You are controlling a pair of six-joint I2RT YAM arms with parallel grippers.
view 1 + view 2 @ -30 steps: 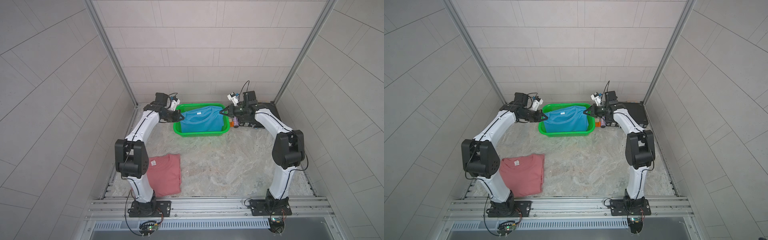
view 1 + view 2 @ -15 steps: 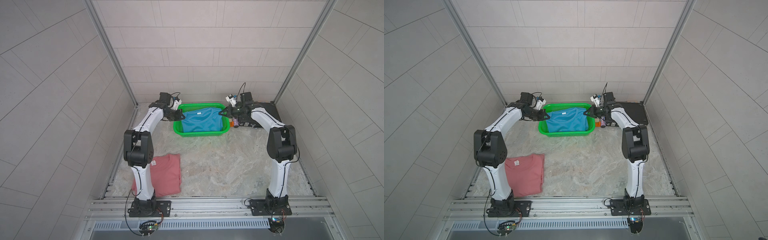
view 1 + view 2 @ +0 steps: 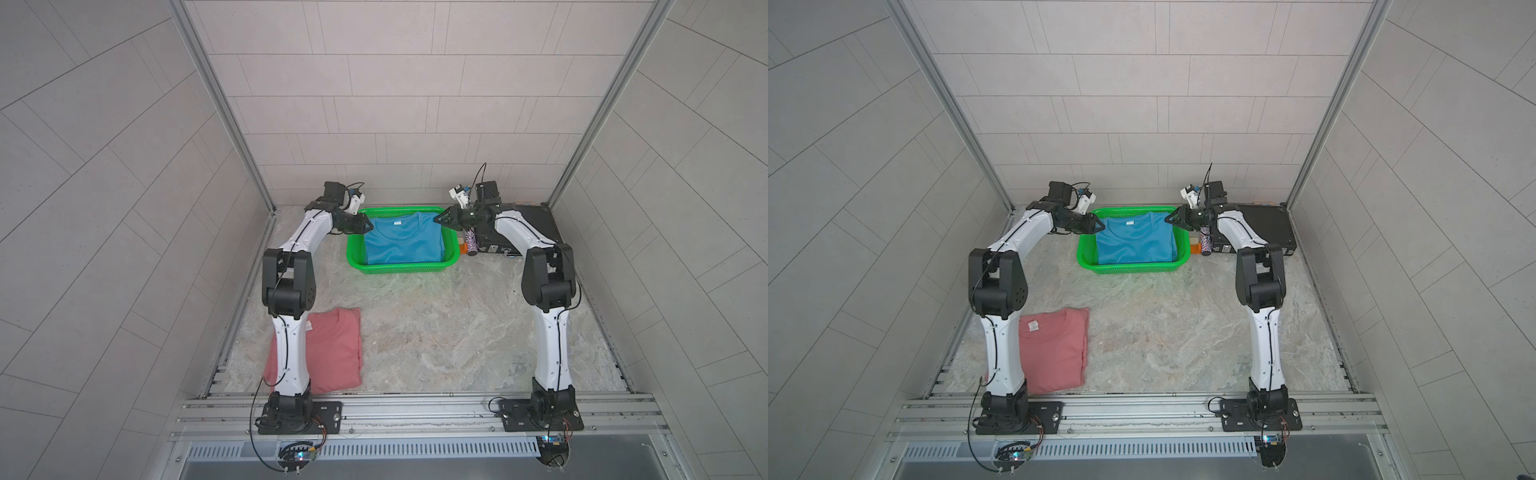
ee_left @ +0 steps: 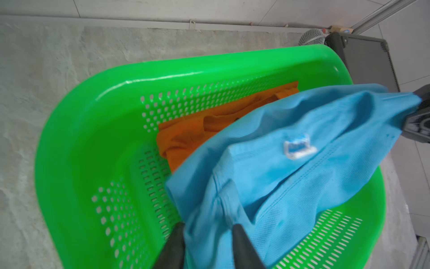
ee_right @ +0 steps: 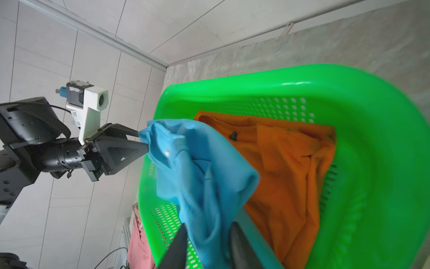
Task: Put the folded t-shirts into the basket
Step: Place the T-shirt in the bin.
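The green basket [image 3: 399, 269] [image 3: 1133, 269] stands at the back of the table. The sky blue t-shirt [image 3: 401, 243] [image 3: 1136, 243] lies across its top, over the orange t-shirt [image 4: 186, 137] [image 5: 290, 163] on the basket floor. My left gripper [image 3: 368, 225] [image 4: 208, 226] is at the shirt's back left corner and my right gripper [image 3: 436, 219] [image 5: 209, 225] at its back right corner. Both are open, with blue cloth still loose between the parted fingers. The pink t-shirt [image 3: 336, 353] [image 3: 1059, 353] lies flat at the front left, partly behind my left arm.
A black flat case [image 3: 528, 224] sits right of the basket, against the back right corner. A small patterned tube [image 3: 471, 243] and a small orange item [image 3: 462, 248] stand between the case and the basket. Tiled walls close in the back and both sides.
Both grippers have gone from shut on the blue t-shirt's corners to open. The shirt has sunk lower into the basket, and both arms have drawn in a little.
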